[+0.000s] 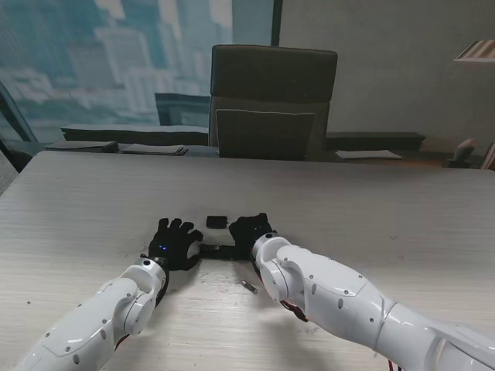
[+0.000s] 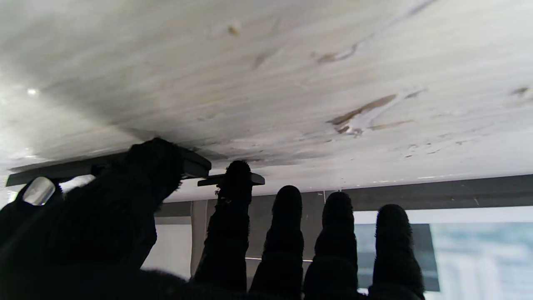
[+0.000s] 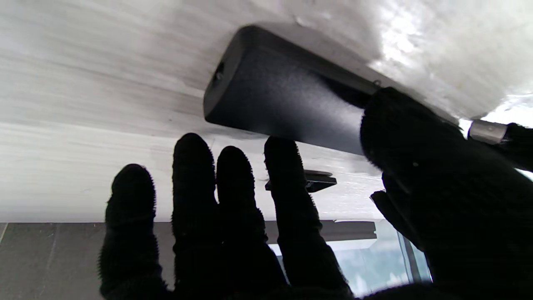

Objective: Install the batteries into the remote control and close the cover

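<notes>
The black remote (image 1: 217,250) lies on the table between my two black-gloved hands. My left hand (image 1: 174,243) rests palm down at its left end, fingers straight and apart, its thumb (image 2: 155,166) laid on the remote (image 2: 195,163). My right hand (image 1: 250,232) covers the right end, fingers spread, with its thumb (image 3: 402,129) pressed on the remote body (image 3: 283,104). A silvery battery (image 3: 487,131) shows at the remote beside the thumbs; whether it is seated I cannot tell. The loose cover (image 1: 216,221) lies just beyond the hands. Another battery (image 1: 249,287) lies near my right forearm.
A dark office chair (image 1: 271,100) stands at the table's far edge, with flat dark items (image 1: 116,147) to its left and papers (image 1: 370,154) to its right. The pale wood table top (image 1: 402,224) stretches wide on both sides.
</notes>
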{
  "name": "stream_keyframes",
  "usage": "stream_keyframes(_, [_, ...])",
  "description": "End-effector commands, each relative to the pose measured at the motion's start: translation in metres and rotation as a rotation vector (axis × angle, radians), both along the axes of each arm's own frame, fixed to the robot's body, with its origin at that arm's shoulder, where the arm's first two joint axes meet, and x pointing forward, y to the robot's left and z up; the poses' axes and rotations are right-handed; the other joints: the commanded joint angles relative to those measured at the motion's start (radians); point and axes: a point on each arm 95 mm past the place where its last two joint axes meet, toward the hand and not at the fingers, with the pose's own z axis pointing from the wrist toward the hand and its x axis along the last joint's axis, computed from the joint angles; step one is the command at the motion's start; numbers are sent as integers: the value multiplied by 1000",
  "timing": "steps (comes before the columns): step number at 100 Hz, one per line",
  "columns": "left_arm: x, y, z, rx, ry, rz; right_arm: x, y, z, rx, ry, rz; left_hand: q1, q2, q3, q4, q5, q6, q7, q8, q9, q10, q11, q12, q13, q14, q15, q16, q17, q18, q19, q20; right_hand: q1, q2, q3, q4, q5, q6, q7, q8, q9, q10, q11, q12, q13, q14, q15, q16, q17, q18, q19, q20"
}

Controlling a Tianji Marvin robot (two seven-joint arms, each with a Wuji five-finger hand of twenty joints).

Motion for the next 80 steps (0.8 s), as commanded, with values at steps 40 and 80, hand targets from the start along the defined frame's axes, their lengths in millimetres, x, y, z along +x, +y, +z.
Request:
stream_keyframes(40, [-5, 11, 6, -35, 9, 46, -19, -7, -28, -69, -32, 26, -75, 63, -157, 17, 40, 50, -42, -30, 25, 31, -11, -6, -15, 30, -24, -5, -30, 17, -21, 4, -92, 28, -86, -12, -160, -4, -93, -97, -130, -19, -11, -9, -81, -36, -66, -14, -54, -35, 15, -30])
stream_keyframes(80, [-6, 14, 22, -72, 8, 105, -17, -15, -25, -58, -93, 13, -61, 157, -320, 40, 129, 76, -44, -36, 133, 48, 22, 21, 54, 57, 17, 28, 12, 23, 37, 60, -53, 29, -80, 6, -161, -5, -66, -114, -129, -22, -2, -29, -73, -41, -81, -17, -66, -22, -31, -68])
